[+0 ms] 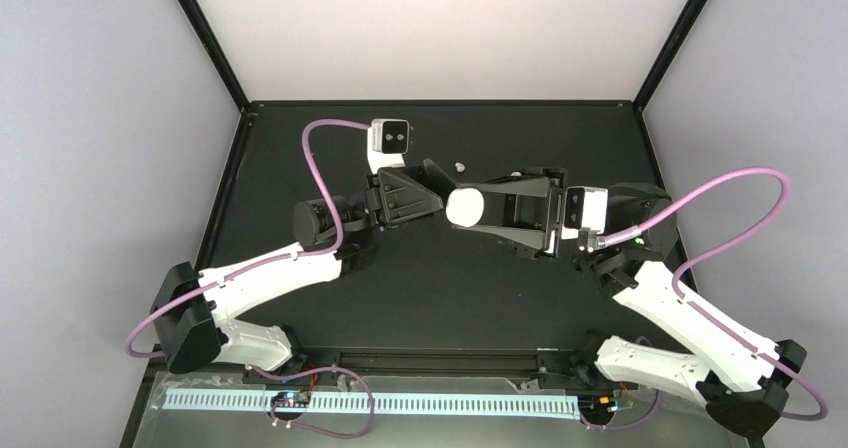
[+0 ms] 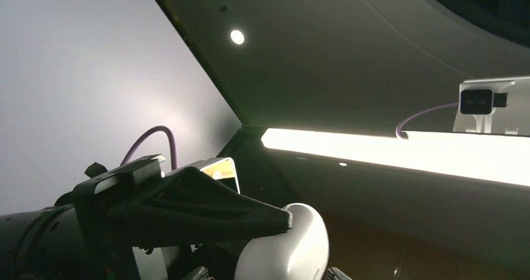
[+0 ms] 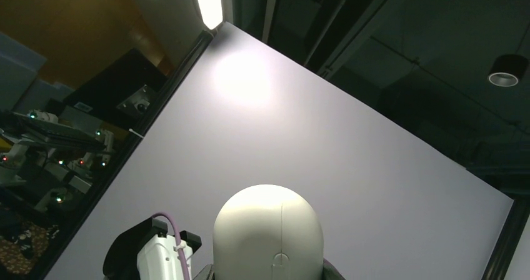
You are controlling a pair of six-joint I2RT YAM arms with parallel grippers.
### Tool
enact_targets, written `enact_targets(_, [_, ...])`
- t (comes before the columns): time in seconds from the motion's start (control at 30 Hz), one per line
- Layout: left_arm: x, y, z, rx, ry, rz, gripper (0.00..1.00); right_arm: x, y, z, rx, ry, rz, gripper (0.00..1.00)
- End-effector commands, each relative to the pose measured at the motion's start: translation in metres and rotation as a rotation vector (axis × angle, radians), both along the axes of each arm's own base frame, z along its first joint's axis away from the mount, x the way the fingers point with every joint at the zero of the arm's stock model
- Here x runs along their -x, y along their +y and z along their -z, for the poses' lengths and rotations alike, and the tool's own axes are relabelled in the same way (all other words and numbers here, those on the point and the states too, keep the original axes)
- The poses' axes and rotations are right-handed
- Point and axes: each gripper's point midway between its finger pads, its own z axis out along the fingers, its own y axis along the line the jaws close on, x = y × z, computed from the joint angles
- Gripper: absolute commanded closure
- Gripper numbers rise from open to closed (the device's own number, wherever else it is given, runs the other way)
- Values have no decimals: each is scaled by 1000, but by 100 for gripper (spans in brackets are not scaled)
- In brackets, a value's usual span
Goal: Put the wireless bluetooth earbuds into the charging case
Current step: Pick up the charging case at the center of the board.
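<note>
The two arms meet over the middle of the dark tabletop [image 1: 430, 298]. The right gripper [image 1: 480, 208] is clamped on the white, rounded charging case [image 1: 464, 206] and holds it up off the surface. In the right wrist view the case [image 3: 269, 230] fills the space at its tips, dome outward. The left gripper [image 1: 438, 190] sits right up against the case from the other side. From its own camera, one black finger [image 2: 206, 205] reaches to the case's [image 2: 284, 249] edge. Whether that gripper is gripping the case or standing apart, I cannot tell. A tiny white earbud [image 1: 459, 166] lies on the tabletop just beyond the left gripper, close to the case but outside it. It is too small to make out in detail.
</note>
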Motion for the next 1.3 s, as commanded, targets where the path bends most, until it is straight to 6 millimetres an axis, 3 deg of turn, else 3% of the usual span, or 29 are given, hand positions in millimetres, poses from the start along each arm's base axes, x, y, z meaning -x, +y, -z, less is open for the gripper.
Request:
enact_targets(0.0, [15, 16, -16, 92, -54, 58, 53, 2, -8, -17, -91, -65, 43, 80])
enact_targets(0.37, [28, 32, -29, 180, -109, 79, 65, -2, -4, -16, -88, -58, 43, 80])
enact_targets(0.97, [43, 39, -49, 237, -127, 154, 66, -5, 3, -15, -78, -78, 37, 80])
enact_targets(1.27, [47, 53, -59, 288, -129, 127, 80, -6, 6, -15, -72, -73, 27, 78])
